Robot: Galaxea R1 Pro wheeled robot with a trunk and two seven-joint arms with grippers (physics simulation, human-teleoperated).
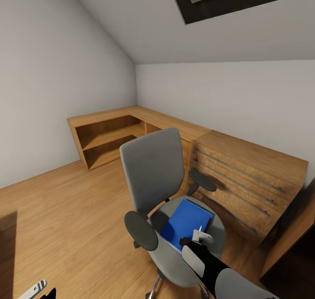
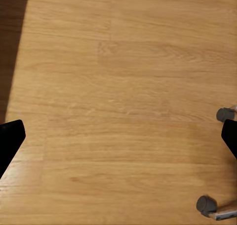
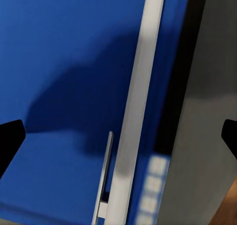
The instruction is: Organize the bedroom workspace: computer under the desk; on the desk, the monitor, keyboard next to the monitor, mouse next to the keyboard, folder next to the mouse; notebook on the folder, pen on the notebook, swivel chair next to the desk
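One folder (image 1: 186, 222) flat on swivel chair (image 1: 153, 168) seat, no readable text or labels anywhere.
Right gripper (image 1: 202, 237) hovers over folder's near right edge, fingers spread wide, blue cover (image 3: 64, 87) and grey pen between tips, nothing pinched. Right arm reaches in from lower right. Left gripper (image 2: 118, 136) spread over wood floor (image 2: 118, 62), chair castors (image 2: 206, 204) nearby.
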